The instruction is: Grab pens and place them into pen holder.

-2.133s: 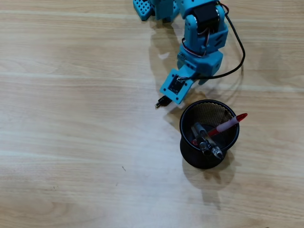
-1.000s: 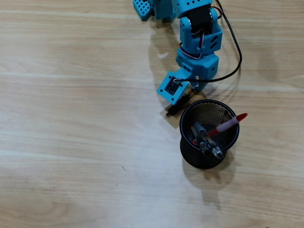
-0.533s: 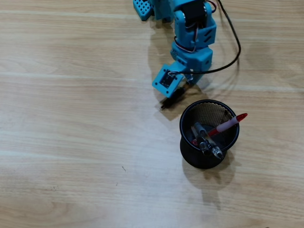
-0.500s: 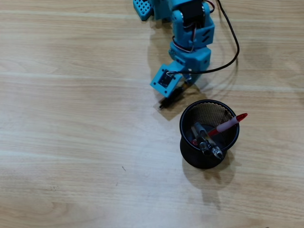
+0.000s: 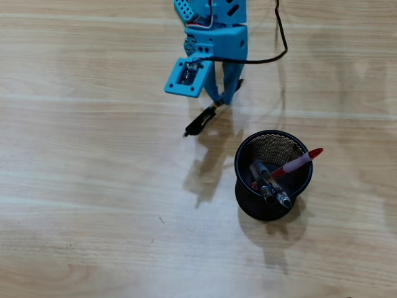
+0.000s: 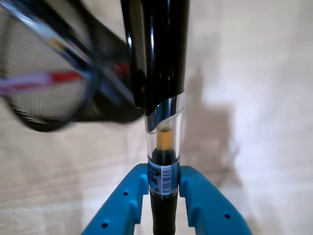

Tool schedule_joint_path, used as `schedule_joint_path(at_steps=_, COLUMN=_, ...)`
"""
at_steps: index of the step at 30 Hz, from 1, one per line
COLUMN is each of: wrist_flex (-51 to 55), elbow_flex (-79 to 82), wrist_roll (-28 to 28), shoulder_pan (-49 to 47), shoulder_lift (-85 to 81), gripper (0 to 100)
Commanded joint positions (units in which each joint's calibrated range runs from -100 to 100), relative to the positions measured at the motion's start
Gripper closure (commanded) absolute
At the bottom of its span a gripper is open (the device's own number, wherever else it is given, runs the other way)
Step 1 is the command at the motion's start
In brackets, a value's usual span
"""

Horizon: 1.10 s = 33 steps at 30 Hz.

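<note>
My blue gripper (image 5: 218, 103) is shut on a black pen (image 5: 200, 121) with a yellowish band. The pen hangs above the table, up and left of the pen holder (image 5: 257, 211), and its shadow falls apart from it. The wrist view shows the pen (image 6: 156, 58) clamped between the two blue fingers of the gripper (image 6: 164, 175), with the holder (image 6: 49, 110) blurred at upper left. The holder is a round black mesh cup. Inside it a red pen (image 5: 298, 162) leans over the right rim, beside two clear pens with dark ends (image 5: 268, 183).
The arm's blue base (image 5: 186, 9) stands at the top edge, and a black cable (image 5: 279, 46) loops to its right. Everything rests on a light wooden table (image 5: 93, 186).
The gripper, holding the black pen throughout, has swung up and to the left, away from the holder's rim. The pen's shadow now lies farther from it. The holder and its pens have not moved.
</note>
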Motion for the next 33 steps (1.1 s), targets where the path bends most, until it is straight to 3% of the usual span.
schedule_joint_path(at_steps=1, wrist_flex=-1.1, elbow_flex=-11.0, wrist_roll=5.5, shoulder_pan=1.3, shoulder_lift=-4.4, gripper=98)
schedule_joint_path(at_steps=7, wrist_flex=-2.3, elbow_flex=-21.2, wrist_roll=7.0, shoulder_pan=-1.3, shoulder_lift=-4.1, gripper=98)
schedule_joint_path(at_steps=16, wrist_flex=-30.7, elbow_flex=-18.8, wrist_roll=7.1, shoulder_pan=-5.3, shoulder_lift=2.8, gripper=98)
schedule_joint_path(at_steps=23, wrist_flex=-41.5, elbow_flex=-15.4, wrist_roll=7.2, shoulder_pan=-6.7, shoulder_lift=9.1, gripper=98)
schedule_joint_path(at_steps=27, wrist_flex=-51.1, elbow_flex=-10.5, wrist_roll=13.0, shoulder_pan=-5.8, shoulder_lift=10.3, gripper=98)
schedule_joint_path(at_steps=33, wrist_flex=-58.7, elbow_flex=-5.0, wrist_roll=13.7, shoulder_pan=-5.3, shoulder_lift=10.8, gripper=98)
